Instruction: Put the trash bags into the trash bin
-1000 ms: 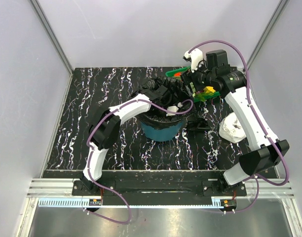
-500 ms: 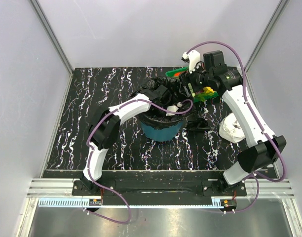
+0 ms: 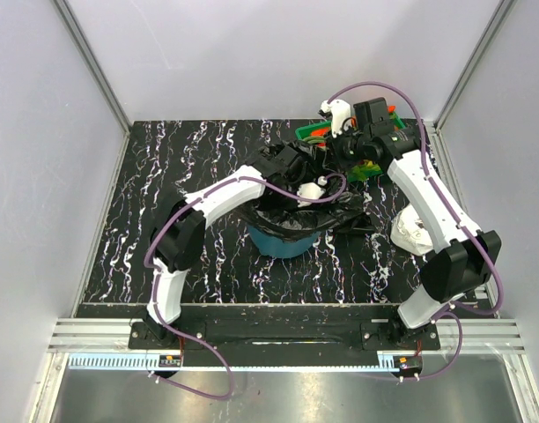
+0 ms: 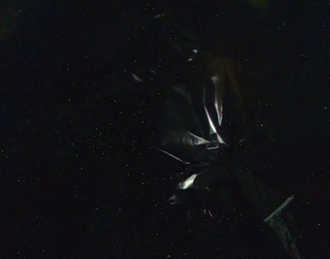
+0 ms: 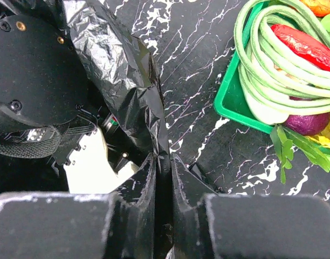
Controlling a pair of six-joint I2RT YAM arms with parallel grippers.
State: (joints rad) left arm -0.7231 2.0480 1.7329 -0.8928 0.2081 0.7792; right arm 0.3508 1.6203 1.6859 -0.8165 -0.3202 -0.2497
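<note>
One trash bag (image 3: 333, 214) lines one trash bin (image 3: 283, 243) — right gripper (image 5: 164, 162) pinches it, left gripper (image 3: 298, 176) spread inside.

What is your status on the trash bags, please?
Right gripper shut on trash bag edge. Left gripper open, inside the bag. Bag draped over trash bin. Vegetable tray close by.

- trash bin (image 3: 278, 242) at middle of surface (image 3: 155, 194)
- trash bags (image 3: 335, 218) draped over bin mouth, film spilling right and far onto surface
- vegetable tray (image 5: 227, 110) at far right, behind and right of bin
- plastic wad (image 3: 412, 231) on surface right of bin, nearer than tray
- left end effector (image 3: 291, 167) among bag folds down inside bin
- right end effector (image 5: 164, 167) between bin and tray, pinching bag edge
</note>
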